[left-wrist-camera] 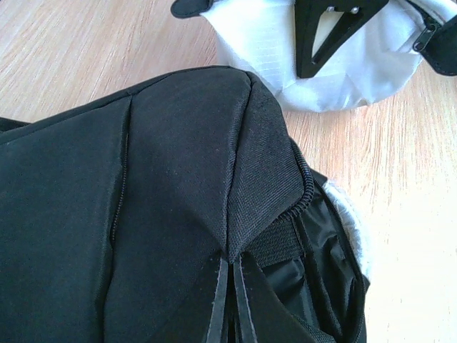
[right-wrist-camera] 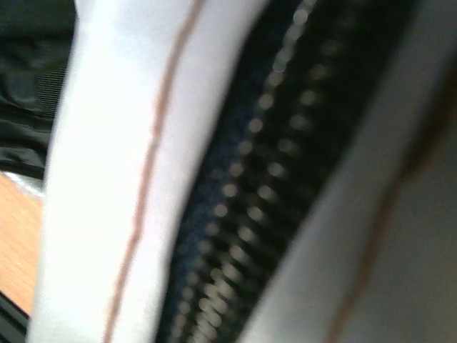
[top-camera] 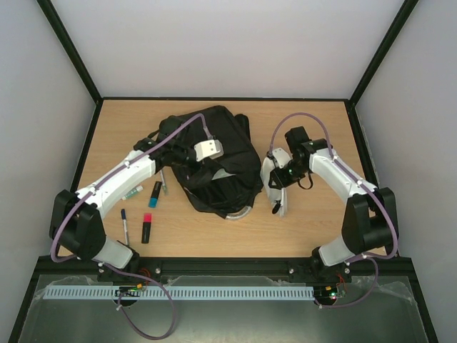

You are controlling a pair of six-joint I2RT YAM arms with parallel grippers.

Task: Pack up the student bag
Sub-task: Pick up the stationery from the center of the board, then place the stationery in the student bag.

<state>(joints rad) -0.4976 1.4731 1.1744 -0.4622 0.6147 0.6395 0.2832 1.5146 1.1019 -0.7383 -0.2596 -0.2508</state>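
The student bag (top-camera: 221, 161), a large black fabric backpack, lies in the middle of the table. My left gripper (top-camera: 187, 163) is shut on a fold of its black fabric (left-wrist-camera: 235, 214), the two fingers pinching it at the bottom of the left wrist view (left-wrist-camera: 233, 266). Beside the pinch an opening shows dark lining (left-wrist-camera: 332, 264). My right gripper (top-camera: 277, 177) is closed on a white zip pouch (top-camera: 275, 193), just right of the bag. Its black fingers (left-wrist-camera: 321, 36) press into the pouch (left-wrist-camera: 250, 36). The pouch's black zipper (right-wrist-camera: 243, 200) fills the blurred right wrist view.
Left of the bag lie a blue highlighter (top-camera: 155, 194), a red highlighter (top-camera: 146, 229), a dark pen (top-camera: 125, 225), a white marker (top-camera: 132, 191) and another pen (top-camera: 163, 182). A grey loop (top-camera: 239, 213) sticks out at the bag's near edge. Black frame rails edge the table.
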